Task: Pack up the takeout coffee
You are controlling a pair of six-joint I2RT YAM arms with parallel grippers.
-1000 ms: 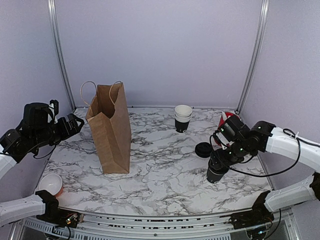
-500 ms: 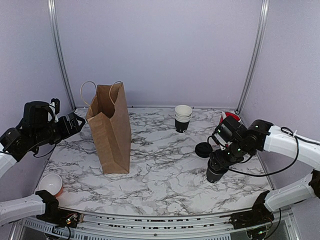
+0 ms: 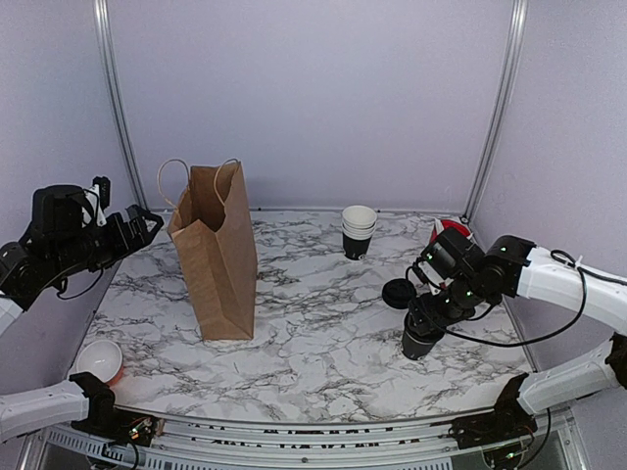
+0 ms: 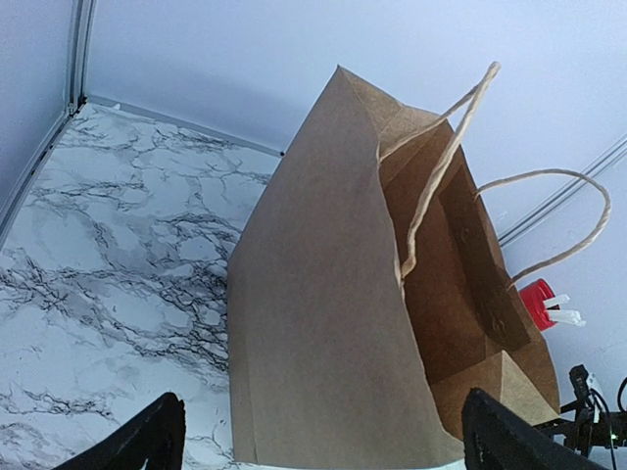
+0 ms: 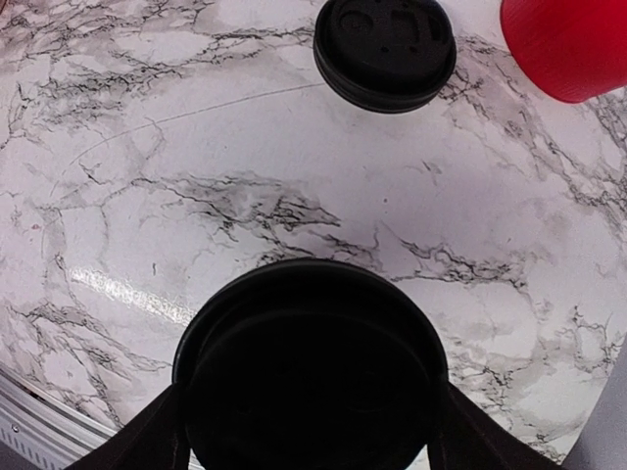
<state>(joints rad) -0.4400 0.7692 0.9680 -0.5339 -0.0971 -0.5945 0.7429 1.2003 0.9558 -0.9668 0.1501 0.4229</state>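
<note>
Mounted high behind the near edge, the fixed top camera looks forward and down across the whole marble surface (image 3: 323, 323), taking in the brown paper bag (image 3: 217, 259) at left and the takeout coffee (image 3: 421, 341) at right from a distance. The left wrist camera, held up at the left side, faces rightward and slightly down, close to the bag, seeing one side panel and into the open mouth, with a red cup (image 4: 536, 302) far beyond. The right wrist camera points almost straight down from just above the coffee, whose lid fills the lower frame; the loose black lid (image 5: 384, 49) and red cup at its top edge also appear in the top view.
</note>
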